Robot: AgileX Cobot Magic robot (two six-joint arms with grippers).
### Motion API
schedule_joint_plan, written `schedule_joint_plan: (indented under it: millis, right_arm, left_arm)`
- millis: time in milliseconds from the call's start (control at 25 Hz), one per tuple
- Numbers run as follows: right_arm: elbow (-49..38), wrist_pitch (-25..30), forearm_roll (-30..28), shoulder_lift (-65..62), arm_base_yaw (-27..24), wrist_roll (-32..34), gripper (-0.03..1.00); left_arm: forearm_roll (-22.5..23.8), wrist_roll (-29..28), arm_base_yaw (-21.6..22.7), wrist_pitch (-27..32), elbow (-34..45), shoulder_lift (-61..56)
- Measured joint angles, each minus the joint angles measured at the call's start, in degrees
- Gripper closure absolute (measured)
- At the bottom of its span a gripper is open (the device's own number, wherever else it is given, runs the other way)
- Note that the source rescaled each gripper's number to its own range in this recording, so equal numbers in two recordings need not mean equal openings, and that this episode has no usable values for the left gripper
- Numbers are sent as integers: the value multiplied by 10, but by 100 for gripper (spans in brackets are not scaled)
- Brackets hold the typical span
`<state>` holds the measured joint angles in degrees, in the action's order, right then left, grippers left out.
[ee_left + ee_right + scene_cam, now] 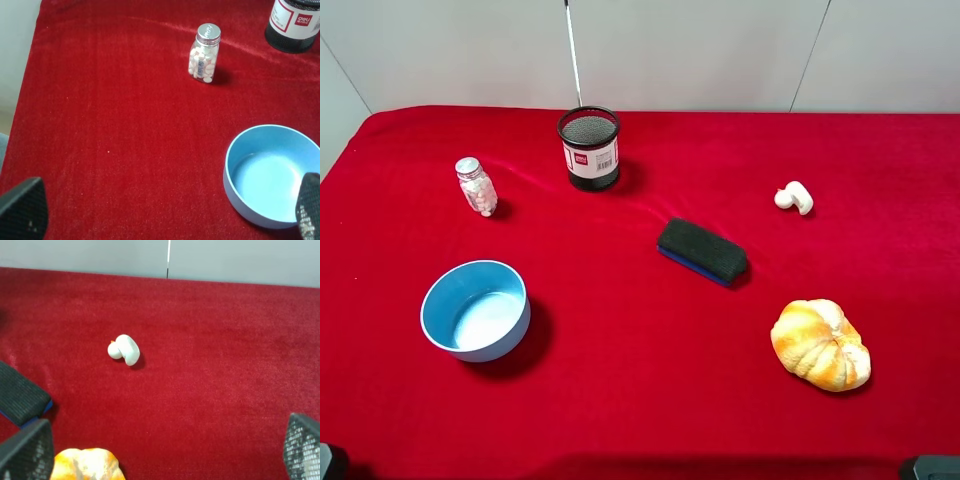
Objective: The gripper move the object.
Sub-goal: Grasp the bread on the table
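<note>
On the red-cloth counter [640, 400], seen from the high camera, the orange-yellow, lobed pumpkin-shaped bread lump [820, 345] with pale cream patches lies at the lower right of the frame, and neither hand has hold of it. Up and to its left, well apart, rests the black-and-blue eraser block [702, 251]. The small white curved piece [794, 197] sits at the upper right. A black mesh pen cup [589, 148] stands at the upper middle, and a small clear pill bottle [476, 186] with a silver cap at the upper left. A light-blue round bowl [476, 310] stands at the lower left. The right hand [165, 450] has its black fingers [27, 452] spread wide with nothing between them, and the bread lump shows just beside one finger in the right wrist view. The left hand [166, 212] is likewise spread wide and empty, above the counter near the blue bowl.
</note>
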<state>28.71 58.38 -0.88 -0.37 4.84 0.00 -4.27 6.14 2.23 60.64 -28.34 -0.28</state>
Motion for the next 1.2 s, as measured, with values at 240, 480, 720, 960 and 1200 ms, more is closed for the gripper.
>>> schedule_joint_plan:
  millis: [240, 480, 720, 960, 1200]
  right_arm:
    - [0, -1, 0, 0, 0, 0, -3]
    - [0, -1, 0, 0, 0, 0, -3]
    - [0, -1, 2, 0, 0, 0, -3]
    - [0, -1, 9, 0, 0, -3, -3]
    - [15, 25, 20, 21, 0, -32, -3]
  left_arm:
    - [0, 0, 0, 0, 0, 0]
    - [0, 0, 0, 0, 0, 0]
    - [0, 0, 0, 0, 0, 0]
    - [0, 0, 0, 0, 0, 0]
    - [0, 0, 0, 0, 0, 0]
